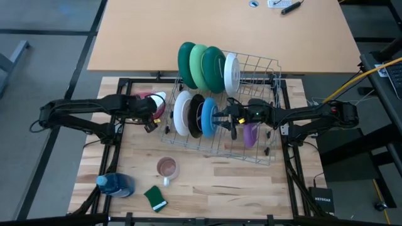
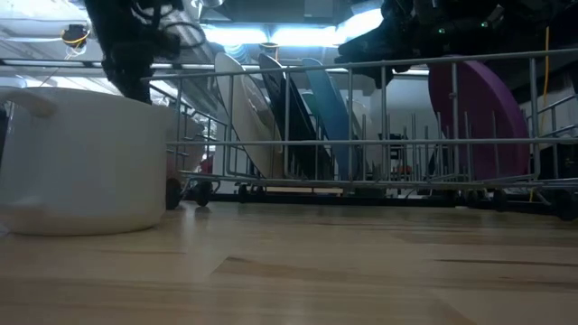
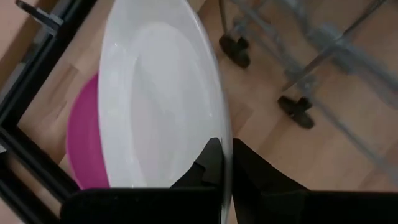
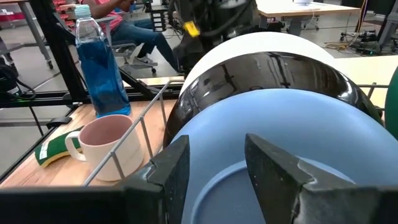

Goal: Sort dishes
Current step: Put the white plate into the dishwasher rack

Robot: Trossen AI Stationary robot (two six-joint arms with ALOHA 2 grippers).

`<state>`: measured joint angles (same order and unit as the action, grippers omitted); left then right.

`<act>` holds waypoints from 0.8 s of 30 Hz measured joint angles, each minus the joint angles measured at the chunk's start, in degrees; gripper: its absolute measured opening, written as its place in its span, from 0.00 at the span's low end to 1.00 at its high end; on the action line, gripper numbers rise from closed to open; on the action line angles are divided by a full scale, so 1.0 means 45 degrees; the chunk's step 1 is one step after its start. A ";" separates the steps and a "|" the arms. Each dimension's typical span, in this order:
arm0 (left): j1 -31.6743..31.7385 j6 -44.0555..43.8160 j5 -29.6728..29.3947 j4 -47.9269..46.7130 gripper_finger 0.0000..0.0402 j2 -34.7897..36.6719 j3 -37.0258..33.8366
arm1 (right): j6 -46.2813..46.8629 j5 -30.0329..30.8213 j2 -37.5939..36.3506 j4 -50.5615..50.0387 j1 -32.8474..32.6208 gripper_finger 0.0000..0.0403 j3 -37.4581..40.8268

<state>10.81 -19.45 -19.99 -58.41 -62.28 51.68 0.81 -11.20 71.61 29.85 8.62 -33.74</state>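
White plate [image 3: 158, 99]: on edge in the left tool [image 3: 224, 163], pinched at its rim, left of the rack [image 1: 264, 66].
Pink plate [image 3: 84, 140]: beneath it.
Right tool [image 4: 214, 158]: open, in front of the blue plate [image 4: 292, 124].
Nearer arm: left.

tan desk [image 1: 220, 31] behind | grey floor [image 1: 44, 69] | ceiling lights [image 2: 307, 34]

My left gripper [image 1: 155, 108] reaches in from the left, fingers [image 3: 208, 163] pinched nearly together. My right gripper [image 1: 227, 116] stretches in from the right, fingers [image 4: 174, 165] spread apart.
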 joint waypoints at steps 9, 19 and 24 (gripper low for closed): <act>-0.0009 -0.0653 -0.0223 -0.0280 0.00 0.1832 0.0164 | -0.0008 0.0000 0.0000 0.0000 0.0000 0.40 0.0000; 0.0000 -0.1364 -0.0296 -0.0134 0.00 0.3848 0.0174 | -0.0013 0.0013 0.0000 0.0177 0.0000 0.40 0.0010; 0.0000 -0.1156 -0.0320 0.0759 0.00 0.4748 0.0174 | -0.0018 0.0131 0.0000 0.0808 0.0000 0.40 0.0019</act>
<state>10.81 -24.65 -21.43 -54.99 -40.91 52.47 0.73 -10.61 71.61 33.48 8.62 -33.65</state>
